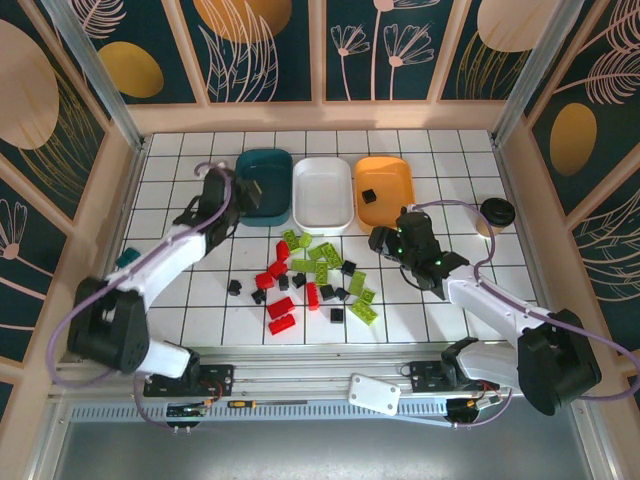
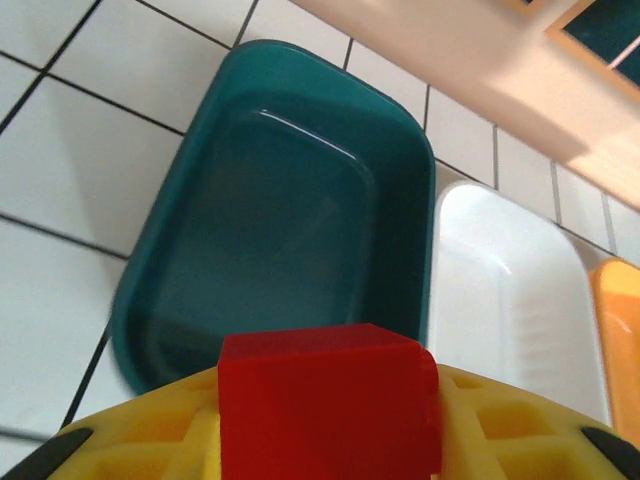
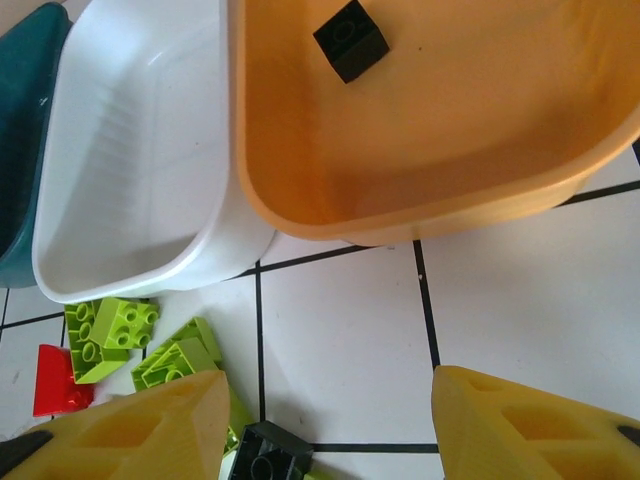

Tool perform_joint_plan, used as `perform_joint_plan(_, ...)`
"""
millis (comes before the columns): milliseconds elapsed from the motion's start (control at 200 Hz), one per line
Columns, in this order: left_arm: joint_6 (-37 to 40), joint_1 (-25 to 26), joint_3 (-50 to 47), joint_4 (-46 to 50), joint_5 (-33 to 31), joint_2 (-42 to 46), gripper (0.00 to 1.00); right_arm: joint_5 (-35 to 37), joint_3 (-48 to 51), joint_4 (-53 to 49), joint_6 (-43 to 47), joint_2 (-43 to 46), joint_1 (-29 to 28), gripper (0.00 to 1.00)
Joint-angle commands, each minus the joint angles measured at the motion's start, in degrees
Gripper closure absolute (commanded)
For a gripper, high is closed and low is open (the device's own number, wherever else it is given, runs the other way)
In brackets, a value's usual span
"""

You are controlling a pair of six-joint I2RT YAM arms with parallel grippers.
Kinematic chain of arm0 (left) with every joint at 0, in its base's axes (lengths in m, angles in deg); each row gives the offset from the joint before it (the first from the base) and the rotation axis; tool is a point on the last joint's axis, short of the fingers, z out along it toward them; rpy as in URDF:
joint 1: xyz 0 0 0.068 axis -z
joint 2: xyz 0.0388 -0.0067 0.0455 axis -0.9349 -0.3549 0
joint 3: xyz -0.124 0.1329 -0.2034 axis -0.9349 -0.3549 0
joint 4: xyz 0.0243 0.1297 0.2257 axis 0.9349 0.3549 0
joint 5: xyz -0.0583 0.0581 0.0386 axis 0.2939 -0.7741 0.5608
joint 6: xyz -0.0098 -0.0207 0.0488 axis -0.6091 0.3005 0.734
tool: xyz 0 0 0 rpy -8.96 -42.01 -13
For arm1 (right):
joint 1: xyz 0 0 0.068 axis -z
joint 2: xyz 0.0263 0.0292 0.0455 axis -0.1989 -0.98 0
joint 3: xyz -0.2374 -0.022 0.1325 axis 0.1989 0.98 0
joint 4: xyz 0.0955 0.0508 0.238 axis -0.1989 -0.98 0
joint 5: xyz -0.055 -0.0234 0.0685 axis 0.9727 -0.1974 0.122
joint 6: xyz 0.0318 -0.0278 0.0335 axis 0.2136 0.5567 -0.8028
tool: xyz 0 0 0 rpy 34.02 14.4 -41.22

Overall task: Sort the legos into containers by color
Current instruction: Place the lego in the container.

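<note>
From above, 3 trays sit in a row at the far side of the table (image 1: pixel 180 160): the teal tray (image 1: pixel 265 185), the white tray (image 1: pixel 323 195) and the orange tray (image 1: pixel 392 185). The left arm (image 1: pixel 170 255) reaches out long from its base to the teal tray. The left gripper (image 1: pixel 244 190) hangs over that tray's near left edge. The right arm (image 1: pixel 480 295) is bent at the elbow. The right gripper (image 1: pixel 384 238) sits low, just in front of the orange tray. A pile of bricks (image 1: pixel 315 280), red, green and black, lies on the table between the arms. 1 black brick (image 1: pixel 368 193) lies in the orange tray.

In the left wrist view, the yellow left fingers (image 2: pixel 140 440) pinch a red brick (image 2: pixel 325 400) above the teal tray's near rim. The tray looks empty, though its bottom is dark.

In the right wrist view, the right fingers (image 3: pixel 150 425) are spread wide with nothing held between them. They point at the white and orange trays. Green bricks (image 3: pixel 110 330) lie just in front of the white tray.
</note>
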Motion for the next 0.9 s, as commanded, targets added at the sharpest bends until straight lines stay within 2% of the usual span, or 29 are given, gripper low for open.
perform_joint_plan(0, 2.3, 0.2, 7.4, 2.3, -2.2, -9.2, 0.71, -1.1, 1.3, 0.5, -0.1, 1.3, 0.4, 0.44)
perform_joint_plan(190, 3.4, 0.0, 19.8, 6.7, -5.7, -22.6, 0.69, -5.0, 3.4, -1.4, 1.3, 2.8, 0.0, 0.44)
perform_joint_plan(315, 3.5, -0.2, 24.5, 9.0, -6.4, -28.0, 0.67, -6.1, 5.0, -1.9, 1.8, 4.3, -0.9, 0.44)
perform_joint_plan(400, 3.4, -0.3, 26.0, 9.4, -6.4, -29.7, 0.61, -6.7, 5.9, -2.0, 2.0, 5.3, -1.0, 0.43)
perform_joint_plan(500, 3.4, -0.3, 27.8, 10.4, -5.8, -31.0, 0.47, -8.3, 6.5, -1.2, 2.6, 6.0, -1.0, 0.42)
perform_joint_plan(576, 3.2, -0.3, 28.2, 10.4, -4.8, -30.4, 0.37, -9.4, 6.7, 0.0, 3.2, 6.3, -2.0, 0.41)
perform_joint_plan(691, 3.2, -0.2, 26.9, 9.3, -2.3, -26.4, 0.28, -10.9, 6.3, 2.4, 4.4, 5.8, -3.5, 0.41)
perform_joint_plan(896, 2.3, 1.1, 16.0, 2.6, 4.8, -11.4, 0.15, -10.5, 0.4, 5.6, 9.2, -2.0, -8.9, 0.4)
